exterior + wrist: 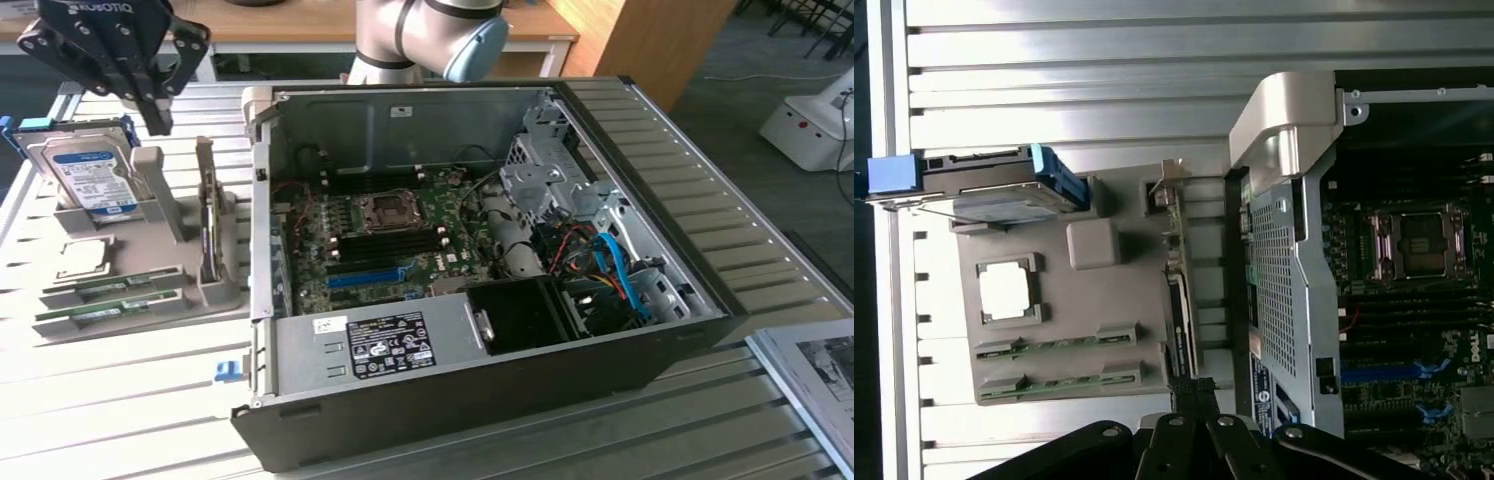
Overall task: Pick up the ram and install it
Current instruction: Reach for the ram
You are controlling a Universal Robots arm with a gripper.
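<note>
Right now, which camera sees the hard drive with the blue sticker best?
The exterior view. There the hard drive stands upright in the grey holder with its labelled face toward the camera. The wrist view looks at the hard drive edge-on, so you see its thin silver side, not the label.

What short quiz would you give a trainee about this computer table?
1. True or false: the gripper is holding a memory stick.
2. Where do the two green memory sticks lie? A) in the gray holder beside the computer case; B) plugged into the board inside the case; C) on the floor.
3. Name the part with the blue and white label that stands upright in the holder.
Key: 1 false, it is shut and holds nothing; 2 A; 3 the hard drive.
</note>
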